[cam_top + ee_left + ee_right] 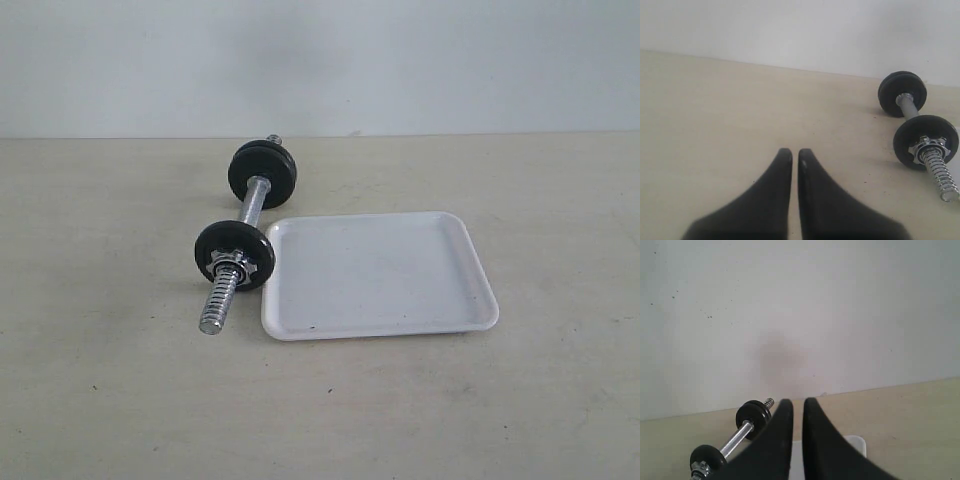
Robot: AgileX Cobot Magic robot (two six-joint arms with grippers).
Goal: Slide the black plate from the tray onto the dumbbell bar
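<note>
One white tray (380,333), only its own floor showing, just beside dumbbell bar (253,203). Black plate (250,240) on bar's near end behind chrome collar (226,262). Beige tabletop (120,380), pale wall (400,60). L gripper (795,152), R gripper (794,402): closed, gripping nothing.

The left gripper (795,153) has its two black jaws pressed close together, and it holds nothing. The right gripper (795,402) is closed too (just a thin gap shows) and empty.

Exterior cam looks down on the table (120,400); wrist cams sit low facing the wall (840,315), all three sharing the dumbbell bar (255,198).
</note>
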